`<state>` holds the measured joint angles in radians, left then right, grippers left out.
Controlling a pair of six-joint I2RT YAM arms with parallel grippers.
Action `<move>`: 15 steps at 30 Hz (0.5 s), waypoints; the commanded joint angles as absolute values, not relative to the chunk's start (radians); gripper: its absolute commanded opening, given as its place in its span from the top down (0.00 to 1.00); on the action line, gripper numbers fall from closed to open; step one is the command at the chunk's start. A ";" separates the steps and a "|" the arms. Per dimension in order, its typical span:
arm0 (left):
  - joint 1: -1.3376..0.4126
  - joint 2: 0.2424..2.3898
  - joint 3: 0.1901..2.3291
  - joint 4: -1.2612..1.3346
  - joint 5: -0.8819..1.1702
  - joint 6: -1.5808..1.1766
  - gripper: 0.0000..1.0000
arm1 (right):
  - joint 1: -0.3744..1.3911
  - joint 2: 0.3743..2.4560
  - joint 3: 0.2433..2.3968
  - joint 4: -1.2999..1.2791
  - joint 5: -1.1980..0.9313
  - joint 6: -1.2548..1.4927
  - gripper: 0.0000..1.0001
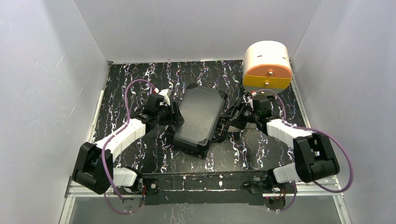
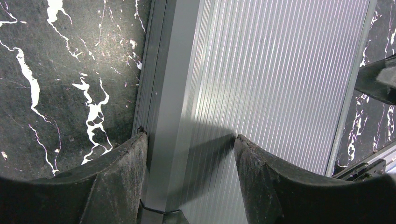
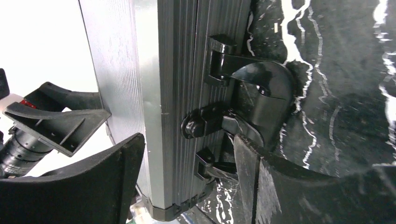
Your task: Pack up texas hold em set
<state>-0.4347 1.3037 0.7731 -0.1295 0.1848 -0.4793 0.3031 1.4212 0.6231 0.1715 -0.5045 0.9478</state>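
Right wrist view: the right gripper (image 3: 189, 140) stands open, its fingers spread either side of the closed briefcase's (image 3: 140, 70) latched edge, with one finger just beside the black handle (image 3: 261, 88). The left gripper (image 2: 189, 137) is closed on the briefcase's opposite ribbed edge, holding it. The briefcase lies flat on the black marbled table (image 1: 130, 79) between both grippers. A white-and-orange cylindrical box (image 1: 267, 65) sits beyond the briefcase's far right corner.
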 commanded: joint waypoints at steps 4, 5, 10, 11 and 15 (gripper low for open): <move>-0.472 1.369 0.726 -0.222 0.284 -0.472 0.42 | 0.283 1.335 0.514 0.130 -0.350 0.947 0.10; -0.472 1.370 0.726 -0.222 0.284 -0.472 0.41 | 0.284 1.342 0.501 0.163 -0.366 0.957 0.08; -0.472 1.370 0.725 -0.222 0.284 -0.471 0.41 | 0.284 1.376 0.485 0.283 -0.440 0.988 0.02; -0.472 1.370 0.726 -0.224 0.284 -0.471 0.41 | 0.284 1.377 0.485 0.303 -0.451 0.994 0.01; -0.472 1.370 0.726 -0.223 0.281 -0.474 0.41 | 0.284 1.388 0.487 0.373 -0.488 1.020 0.01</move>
